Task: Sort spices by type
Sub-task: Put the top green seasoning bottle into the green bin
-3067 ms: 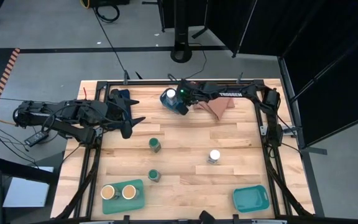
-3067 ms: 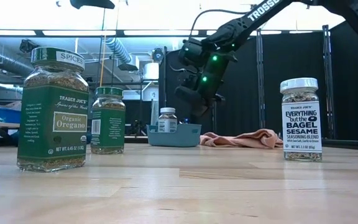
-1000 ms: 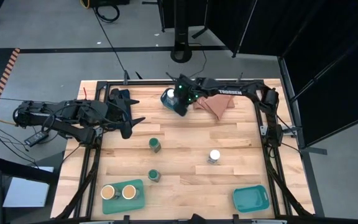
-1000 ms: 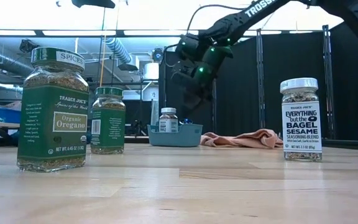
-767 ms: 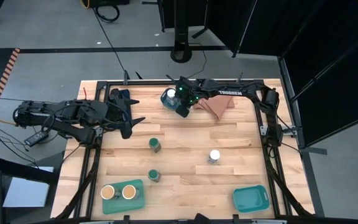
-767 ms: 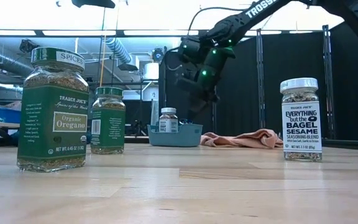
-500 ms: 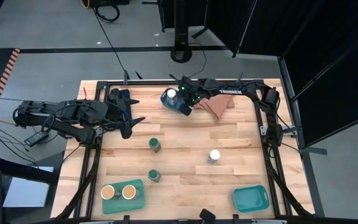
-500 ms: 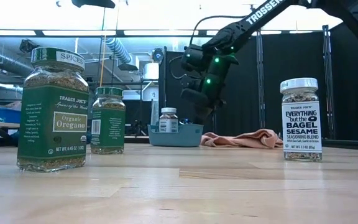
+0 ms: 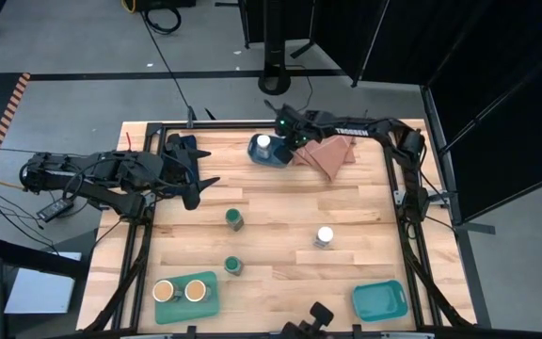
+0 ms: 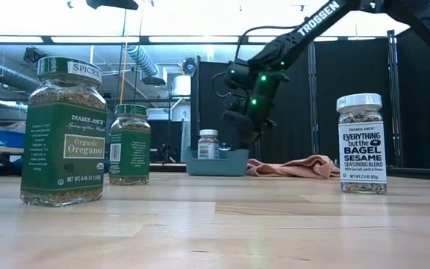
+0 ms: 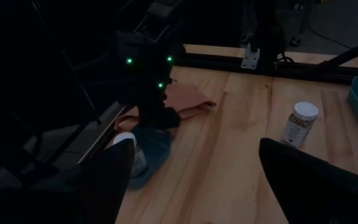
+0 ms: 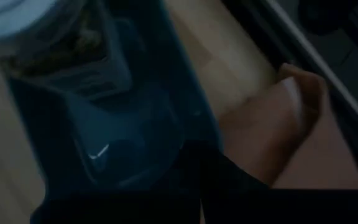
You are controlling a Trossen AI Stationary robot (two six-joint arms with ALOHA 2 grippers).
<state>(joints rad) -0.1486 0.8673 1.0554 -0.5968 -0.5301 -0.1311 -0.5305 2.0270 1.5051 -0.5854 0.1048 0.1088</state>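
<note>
My right gripper (image 9: pixel 285 151), fingers pressed together, seems to nudge the teal tray (image 9: pixel 273 156) holding one white-lidded jar (image 9: pixel 263 143) at upper centre; next I must fetch its twin (image 9: pixel 324 236) at mid-right.

1. Table (image 9: pixel 280 212): pale wood planks, smooth, light matt sheen.
2. Table frame (image 9: pixel 224 129): black metal rails, matt.
3. Green-lidded jars (image 10: pixel 63 131): clear glossy glass, printed paper labels, plastic-looking lids.
4. White-lidded jar (image 10: pixel 362 143): clear glass, white paper label.
5. Trays (image 9: pixel 380 301): teal plastic, smooth, slightly glossy.
6. Cloth (image 9: pixel 330 153): soft folded fabric, reddish-tan, matt.
7. Arms (image 9: pixel 111 174): dark, matt casing.
</note>
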